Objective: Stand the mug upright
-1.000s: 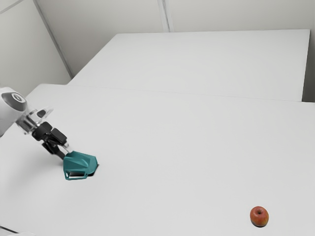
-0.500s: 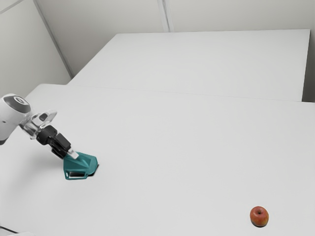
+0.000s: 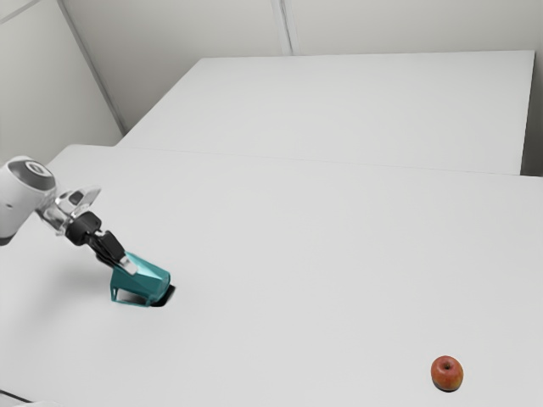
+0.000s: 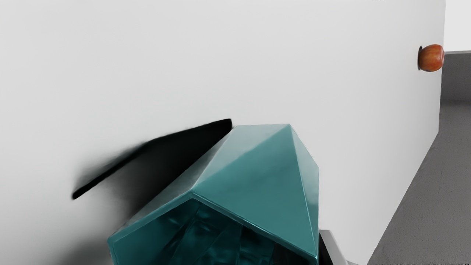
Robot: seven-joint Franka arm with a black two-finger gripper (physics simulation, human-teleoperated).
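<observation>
Seems to hold the teal mug [image 3: 148, 277] by its wall [image 4: 257, 191], pinched between close-set fingers [image 3: 128, 265], tilted at the table [image 3: 305, 254] toward the exterior view's left. Could pivot or slip from so off-centre a grip; might topple again if released while leaning.

The faceted teal mug [image 4: 254, 184] is tipped sideways, perhaps just off the table [image 3: 339, 254].
</observation>
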